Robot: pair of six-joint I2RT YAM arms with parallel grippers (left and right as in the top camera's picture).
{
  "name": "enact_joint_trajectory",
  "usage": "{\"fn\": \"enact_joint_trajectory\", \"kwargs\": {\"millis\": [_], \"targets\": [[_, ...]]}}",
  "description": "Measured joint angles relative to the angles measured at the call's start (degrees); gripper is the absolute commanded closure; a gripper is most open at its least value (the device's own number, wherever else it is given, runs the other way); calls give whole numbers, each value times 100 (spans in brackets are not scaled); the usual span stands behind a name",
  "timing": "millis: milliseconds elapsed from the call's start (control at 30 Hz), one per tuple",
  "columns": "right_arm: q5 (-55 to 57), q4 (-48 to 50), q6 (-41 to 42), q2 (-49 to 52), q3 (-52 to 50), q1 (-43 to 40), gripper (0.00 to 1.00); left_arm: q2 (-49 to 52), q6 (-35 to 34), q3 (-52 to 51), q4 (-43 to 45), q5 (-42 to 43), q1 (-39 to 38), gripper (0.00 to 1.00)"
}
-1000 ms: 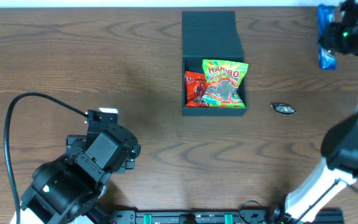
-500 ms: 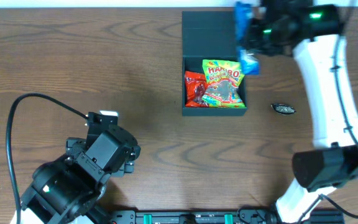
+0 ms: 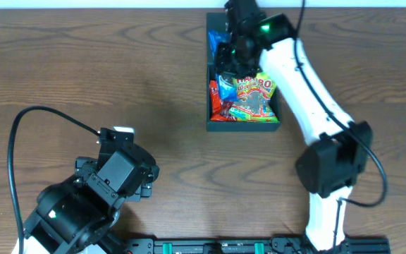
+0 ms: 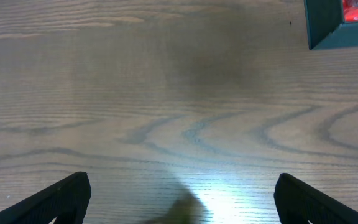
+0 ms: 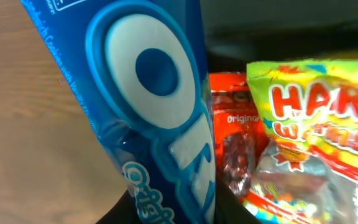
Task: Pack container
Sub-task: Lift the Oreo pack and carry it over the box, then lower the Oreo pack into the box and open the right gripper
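**Holding a blue packet over the container, right arm is mid-placement**

On the table [image 3: 118, 70], the container [image 3: 242, 127] sits at the far middle edge, lid flap open. The right gripper [image 3: 232, 53], clenched on a blue packet [image 5: 154, 106], hangs over the box's left side. The left gripper [image 4: 182, 199] rests splayed and empty, well apart. A Haribo bag [image 3: 256, 95] and a red packet [image 3: 215, 99] lie inside. The next move likely calls for easing the blue packet down by the red one, then letting go.
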Motion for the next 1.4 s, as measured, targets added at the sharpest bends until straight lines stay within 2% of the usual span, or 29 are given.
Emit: {"fn": "enact_joint_trajectory", "kwargs": {"millis": [267,433,833,1400], "targets": [[205,42,911,494,-2,85,99,0,0,0,-24,0,0,5],[232,52,1147,544,-2,122,99,0,0,0,-42,0,0,5],[295,-68,994,669,-2,433,99,0,0,0,-68,0,0,5],[542,-291,501,846,24,442,99,0,0,0,-190,0,0,5]]}}
